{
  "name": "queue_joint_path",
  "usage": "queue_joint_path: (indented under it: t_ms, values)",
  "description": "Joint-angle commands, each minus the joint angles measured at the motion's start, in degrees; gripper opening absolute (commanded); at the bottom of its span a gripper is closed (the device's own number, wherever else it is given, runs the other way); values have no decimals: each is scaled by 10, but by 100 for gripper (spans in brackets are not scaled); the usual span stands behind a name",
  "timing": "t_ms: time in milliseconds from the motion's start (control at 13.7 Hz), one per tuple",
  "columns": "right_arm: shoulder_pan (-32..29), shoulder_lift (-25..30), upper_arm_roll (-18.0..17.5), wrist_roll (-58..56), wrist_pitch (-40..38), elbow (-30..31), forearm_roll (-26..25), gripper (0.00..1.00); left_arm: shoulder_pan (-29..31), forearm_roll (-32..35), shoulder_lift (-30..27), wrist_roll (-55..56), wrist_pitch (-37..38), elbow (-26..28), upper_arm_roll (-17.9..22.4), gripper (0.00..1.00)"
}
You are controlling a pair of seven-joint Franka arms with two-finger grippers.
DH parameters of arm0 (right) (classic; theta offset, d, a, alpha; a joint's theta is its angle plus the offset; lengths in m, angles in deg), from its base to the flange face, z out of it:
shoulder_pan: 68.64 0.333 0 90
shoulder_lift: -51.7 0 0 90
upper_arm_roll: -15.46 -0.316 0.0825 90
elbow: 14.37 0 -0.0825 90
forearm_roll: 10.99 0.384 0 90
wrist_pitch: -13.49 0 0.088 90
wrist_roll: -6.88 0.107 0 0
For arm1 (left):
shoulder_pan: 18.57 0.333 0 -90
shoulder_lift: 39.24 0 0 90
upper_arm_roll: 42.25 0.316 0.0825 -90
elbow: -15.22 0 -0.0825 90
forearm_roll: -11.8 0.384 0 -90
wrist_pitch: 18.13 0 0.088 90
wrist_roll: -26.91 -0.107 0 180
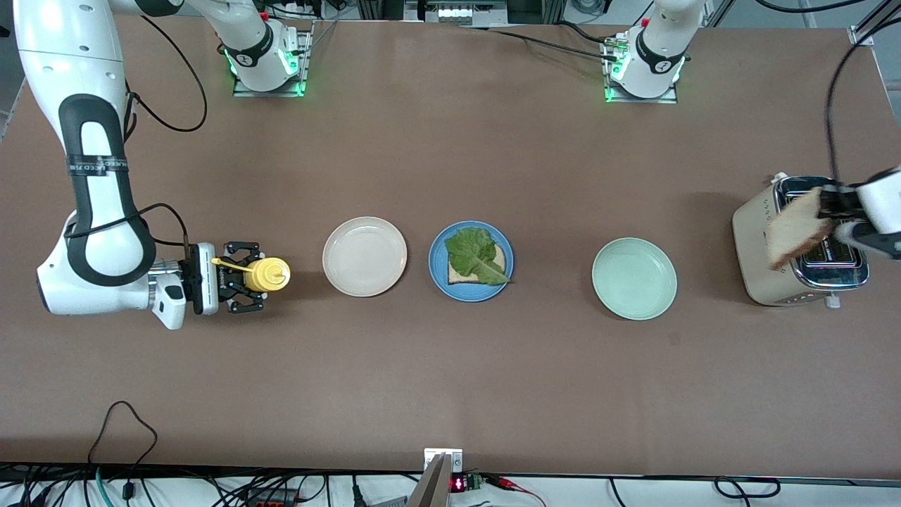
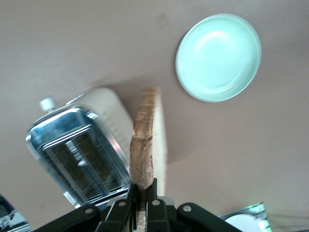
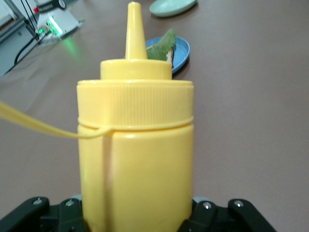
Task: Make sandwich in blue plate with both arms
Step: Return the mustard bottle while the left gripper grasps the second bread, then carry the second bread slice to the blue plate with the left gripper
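Nearest me on the tabletop, the blue plate (image 1: 436,271) holds bread under lettuce (image 1: 473,257). My left tool (image 1: 825,204) pinches the second bread slice (image 1: 795,229) by its edge over the toaster (image 1: 757,232); it looks light, crumbly, so I grip gently. My right tool (image 1: 243,276) clasps the mustard bottle (image 1: 267,274), waiting.

A black band on the right arm (image 1: 98,165) carries white lettering (possibly a brand), too small to read.
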Motion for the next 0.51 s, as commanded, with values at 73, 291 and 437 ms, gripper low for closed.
queue_joint_path:
  t_ms: [73, 291, 437]
  values:
    - [-30, 9, -10, -69, -20, 35, 58, 0, -98, -63, 33, 137, 8, -14, -10, 1]
    - [-43, -6, -10, -117, -34, 41, 80, 0, -196, -81, 87, 203, -11, -23, -7, 1]
    - [-56, -18, -11, -160, -43, 41, 103, 0, -235, -132, 135, 260, -65, -44, -9, 1]
